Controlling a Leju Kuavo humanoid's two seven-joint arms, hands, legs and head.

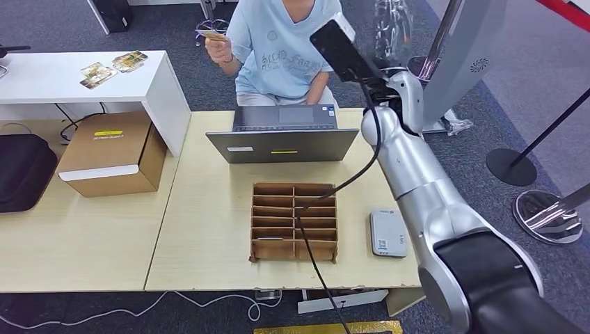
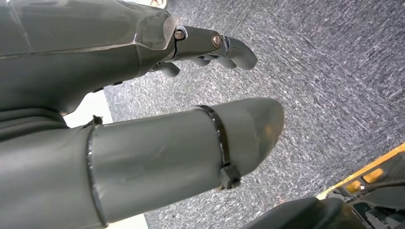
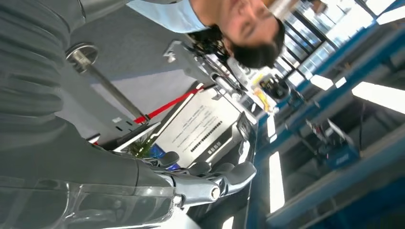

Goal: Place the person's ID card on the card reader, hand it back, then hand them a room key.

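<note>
While the robot's silver right arm [image 1: 417, 174] reaches up and forward over the pale wooden table [image 1: 209, 229], a seated person in a light blue T-shirt [image 1: 282, 49] holds a small yellowish ID card [image 1: 211, 33] raised in one hand [image 1: 219, 47] behind the open grey laptop [image 1: 282, 136]. The right hand [image 3: 200, 179] is lifted toward the person, its dark fingers [image 3: 239, 171] stretched out side by side with nothing in them. The left hand [image 2: 191, 95] hangs above grey carpet [image 2: 334, 71], thick grey thumb apart from the lightly curled fingers [image 2: 234, 50], holding nothing. On the table in front of the laptop sits a brown cardboard divider tray [image 1: 294, 221] with two columns of narrow slots. Just beside it, on the robot's right, lies the small white card reader [image 1: 387, 233]. A closed cardboard box [image 1: 111, 153] rests on the adjoining table to the left.
</note>
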